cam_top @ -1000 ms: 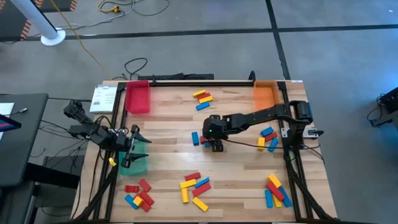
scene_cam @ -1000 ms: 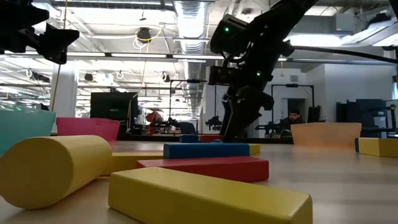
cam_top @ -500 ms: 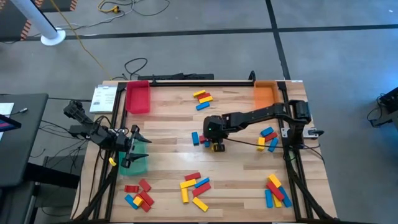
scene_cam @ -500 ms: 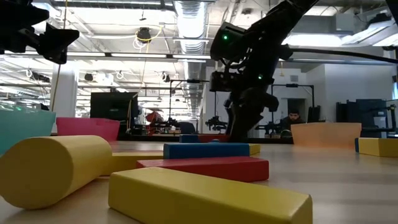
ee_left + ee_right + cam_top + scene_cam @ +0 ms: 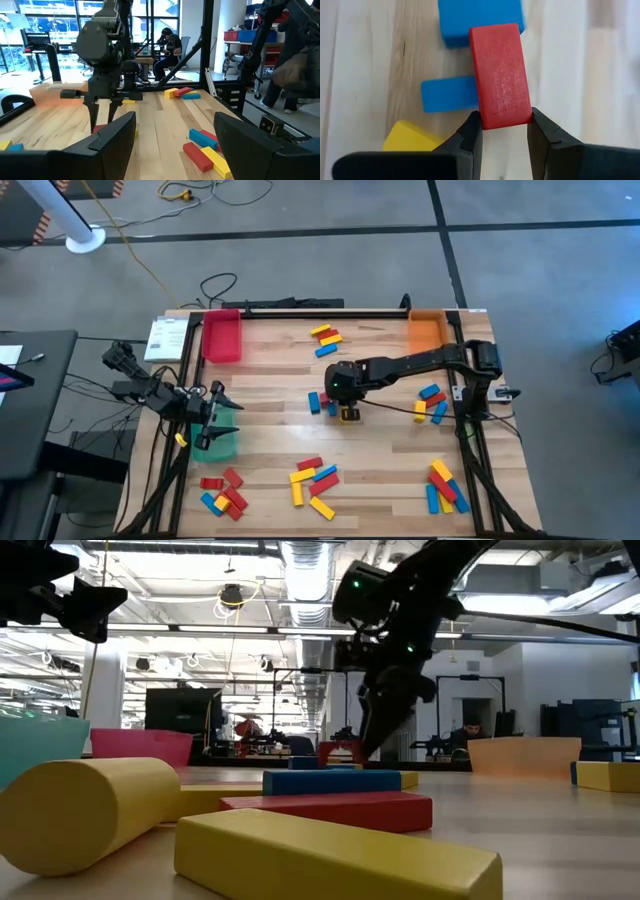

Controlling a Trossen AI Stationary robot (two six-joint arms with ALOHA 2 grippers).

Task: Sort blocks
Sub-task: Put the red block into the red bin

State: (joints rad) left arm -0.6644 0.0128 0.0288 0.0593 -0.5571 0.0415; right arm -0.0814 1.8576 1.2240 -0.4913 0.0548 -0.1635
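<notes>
My right gripper (image 5: 504, 122) hangs over the middle of the table, shut on a red block (image 5: 500, 75), which also shows in the low view as the red block (image 5: 340, 748) under the dark fingers. Below it on the wood lie two blue blocks (image 5: 447, 94) and a yellow block (image 5: 412, 137). At the left edge my left gripper (image 5: 228, 418) waits over the green tray (image 5: 218, 444), its fingers wide open (image 5: 175, 135) with nothing between them. My right gripper pinches the red block's two long sides near one end (image 5: 502, 116) between its two fingers. The fingers slant down from the table's right side. The rest of the block sticks out ahead of the fingertips, lifted just clear of the table.
A red tray (image 5: 221, 337) stands at the far left and an orange tray (image 5: 427, 332) at the far right. Clusters of blocks lie at the far middle (image 5: 325, 338), at the right (image 5: 432, 402), near right (image 5: 445, 488), near middle (image 5: 312, 480) and near left (image 5: 222, 492).
My right gripper has shut on the red block on the table and has risen a little with it. The block is now lifted off the wood. The blue and yellow blocks beside it have stayed where they were.
</notes>
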